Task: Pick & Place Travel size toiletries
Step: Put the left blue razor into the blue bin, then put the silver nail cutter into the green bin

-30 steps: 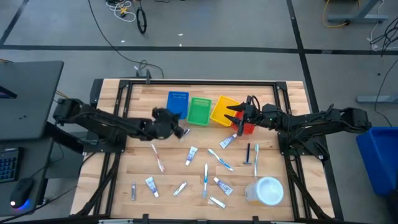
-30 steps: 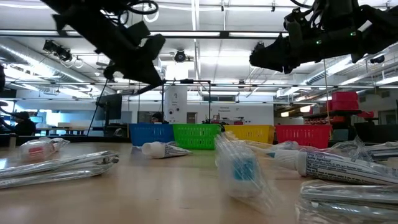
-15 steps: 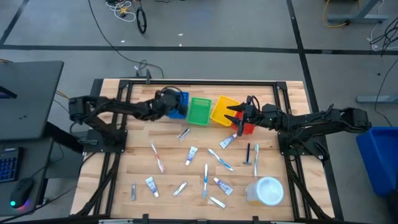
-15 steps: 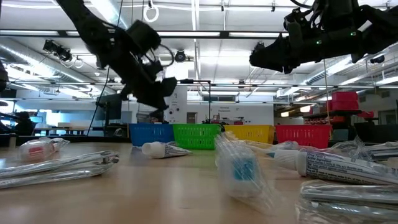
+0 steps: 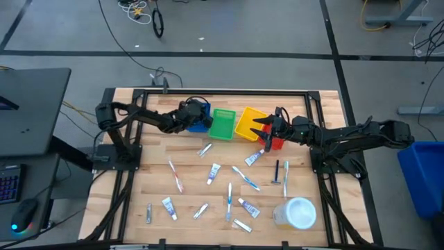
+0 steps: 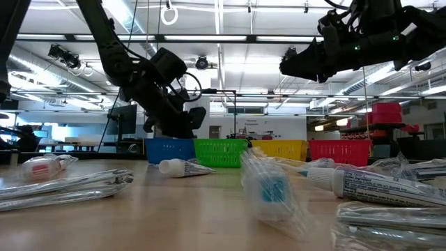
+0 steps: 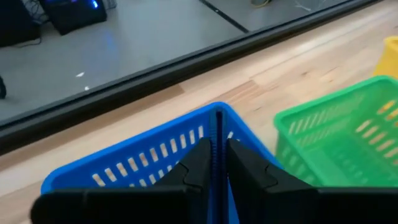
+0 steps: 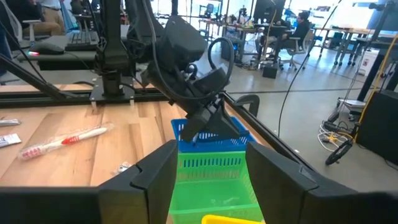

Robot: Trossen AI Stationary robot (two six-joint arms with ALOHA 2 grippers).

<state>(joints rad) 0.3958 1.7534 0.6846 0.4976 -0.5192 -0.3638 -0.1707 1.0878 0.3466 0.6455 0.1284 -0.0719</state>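
So the left gripper [image 5: 189, 117] is hanging right over the blue basket [image 5: 202, 110] at the back of the table. In its own wrist view the two fingers [image 7: 198, 163] sit almost together with just a sliver of gap. Honestly I can't tell if a thin item is pinched in there or if it's just the basket's corner showing through.

The right gripper [image 5: 262, 128] hovers over by the yellow basket [image 5: 247, 122] and the red basket [image 5: 277, 144]. Its jaws are spread wide and it's got nothing in them.

The toiletries are nearly all out on the wood in front of the baskets. There's a small wrapped piece [image 5: 205, 148] just in front of the green basket [image 5: 223, 123], a pink toothbrush [image 5: 175, 175], a little tube [image 5: 213, 173] and a blue toothbrush [image 5: 246, 177]. More are scattered toward the near edge beside the big round container [image 5: 298, 212].

My take is this is the drop step at the blue basket. To do it well, I'd get the fingertips centred over the inside of the basket rather than over that corner. Then come down low before letting go, so a light item doesn't bounce off the rim. Lift straight up afterwards so the mesh wall doesn't get snagged.
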